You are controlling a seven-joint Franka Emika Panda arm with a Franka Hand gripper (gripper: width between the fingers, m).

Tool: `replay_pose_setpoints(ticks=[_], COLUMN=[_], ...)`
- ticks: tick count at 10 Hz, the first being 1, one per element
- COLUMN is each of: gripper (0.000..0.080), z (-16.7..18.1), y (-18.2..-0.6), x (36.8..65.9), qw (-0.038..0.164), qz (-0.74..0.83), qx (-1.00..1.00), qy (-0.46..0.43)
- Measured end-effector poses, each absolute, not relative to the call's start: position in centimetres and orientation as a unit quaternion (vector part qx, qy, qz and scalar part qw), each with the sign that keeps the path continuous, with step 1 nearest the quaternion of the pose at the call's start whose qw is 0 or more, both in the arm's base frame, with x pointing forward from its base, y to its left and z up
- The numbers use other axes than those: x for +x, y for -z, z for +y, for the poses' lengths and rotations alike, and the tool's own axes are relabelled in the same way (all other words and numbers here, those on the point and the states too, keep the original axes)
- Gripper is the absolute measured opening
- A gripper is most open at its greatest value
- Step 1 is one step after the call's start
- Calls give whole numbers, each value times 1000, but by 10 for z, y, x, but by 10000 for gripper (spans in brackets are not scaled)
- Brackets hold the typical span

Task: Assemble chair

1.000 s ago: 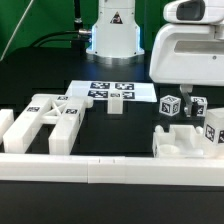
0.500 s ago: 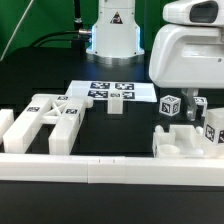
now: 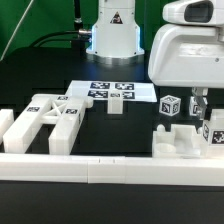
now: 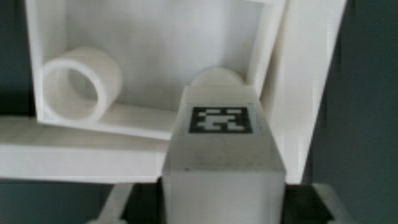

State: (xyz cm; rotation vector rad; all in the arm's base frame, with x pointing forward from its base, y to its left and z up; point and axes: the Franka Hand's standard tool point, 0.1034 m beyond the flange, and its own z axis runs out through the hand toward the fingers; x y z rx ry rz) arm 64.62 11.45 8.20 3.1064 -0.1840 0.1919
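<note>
**Position.** The gripper (image 3: 198, 106) hangs low over the exterior view's right side of the black surface (image 3: 120, 135), among the loose chair parts there. In the wrist view a tagged white leg (image 4: 224, 125) lies on the centre line between the jaws. Behind it is a white part with a round socket (image 4: 79, 84).

**Jaws.** The dark finger edges show only at the margin of the wrist view. They are pressing on the leg.

**Other parts.**
- The blocky seat (image 3: 183, 142) rests just below the gripper in the exterior view, with a tagged block (image 3: 170, 105) beside it.
- The ladder-like frames (image 3: 50, 115) lie well apart on that view's left.
- A small white block (image 3: 117, 107) sits by the marker board (image 3: 112, 90).
- Nothing appears joined yet.

**Step in hand (judgement).** This is an early stage, the gripping of a leg.

**Next move (judgement).** The jaws should let go of the leg. The lift should then go straight up, so that neither the seat nor the neighbouring block is knocked.
</note>
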Motion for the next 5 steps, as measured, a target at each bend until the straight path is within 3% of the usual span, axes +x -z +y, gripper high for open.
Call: replay_pose_setpoints(ticks=[5], gripper=[287], z=[108], y=[-85], x=[643], qw=[25], qz=[-261], qx=[963], qy=[-65])
